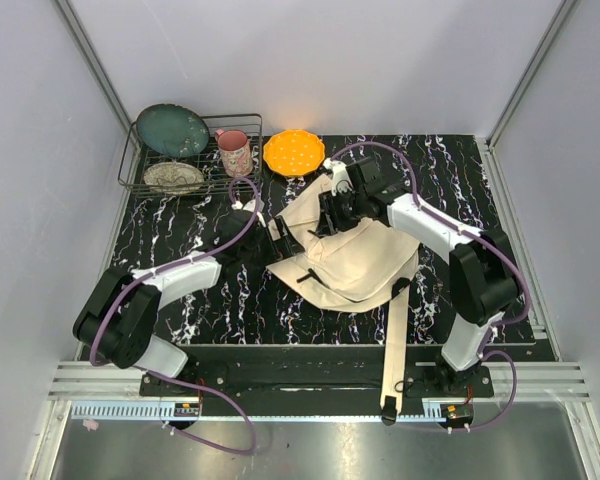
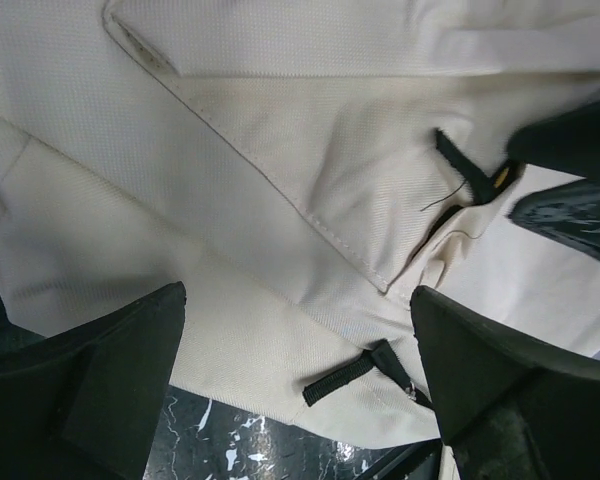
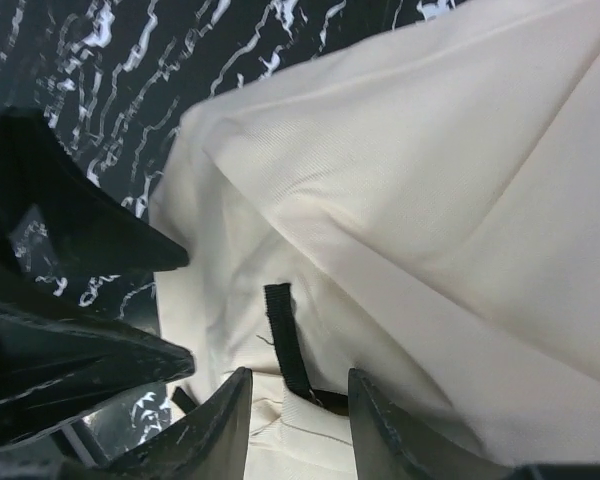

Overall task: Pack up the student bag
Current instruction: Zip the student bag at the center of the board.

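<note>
The cream canvas student bag [image 1: 355,258] lies rumpled in the middle of the black marble table, and one long webbing strap [image 1: 395,340] trails to the near edge. My left gripper [image 1: 276,238] is at the bag's left edge. In its wrist view it [image 2: 298,295] is open wide, over the cream fabric [image 2: 280,180], with a black zipper pull [image 2: 355,372] between the fingers. My right gripper [image 1: 330,212] is at the bag's far-left top. In its wrist view it [image 3: 298,375] is open, with another black zipper pull [image 3: 285,345] standing in the gap, not pinched.
A wire dish rack [image 1: 130,170] at the back left holds a teal plate [image 1: 172,130] and a pale plate [image 1: 174,177]. A pink mug [image 1: 234,152] stands in the rack too, and an orange dish [image 1: 294,152] lies just beyond the bag. The two grippers are close together.
</note>
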Available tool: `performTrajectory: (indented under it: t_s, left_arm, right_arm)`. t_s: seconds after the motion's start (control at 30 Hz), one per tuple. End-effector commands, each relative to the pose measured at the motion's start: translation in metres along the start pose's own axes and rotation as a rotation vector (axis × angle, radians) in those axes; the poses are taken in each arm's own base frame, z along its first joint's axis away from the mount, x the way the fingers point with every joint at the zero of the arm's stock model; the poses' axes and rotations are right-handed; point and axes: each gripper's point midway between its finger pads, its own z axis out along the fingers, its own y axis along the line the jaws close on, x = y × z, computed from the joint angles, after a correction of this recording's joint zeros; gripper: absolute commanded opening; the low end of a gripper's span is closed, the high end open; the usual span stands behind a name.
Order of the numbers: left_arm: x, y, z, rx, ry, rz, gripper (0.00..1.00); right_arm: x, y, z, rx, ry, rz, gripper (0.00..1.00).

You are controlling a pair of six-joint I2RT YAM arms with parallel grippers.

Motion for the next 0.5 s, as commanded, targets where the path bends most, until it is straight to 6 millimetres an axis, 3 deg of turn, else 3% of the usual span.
performTrajectory:
  t_s: [0.0, 0.3, 0.43, 0.47]
  left_arm:
    - [-0.018, -0.019, -0.006, 0.063, -0.096, -0.042, 0.99]
    - [-0.015, -0.02, 0.001, 0.069, -0.08, -0.045, 0.99]
    - [-0.016, -0.021, 0.0, 0.066, -0.078, -0.035, 0.99]
    - [-0.017, -0.021, 0.0, 0.065, -0.079, -0.032, 0.99]
  right_arm:
    - [-0.007, 0.008, 0.011, 0.006, 0.015, -0.105, 0.49]
    - [0.013, -0.005, 0.037, 0.148, 0.081, -0.182, 0.52]
    - [0.019, -0.022, 0.042, 0.246, 0.092, -0.168, 0.43]
    - [0.021, -0.024, 0.044, 0.259, 0.096, -0.167, 0.36]
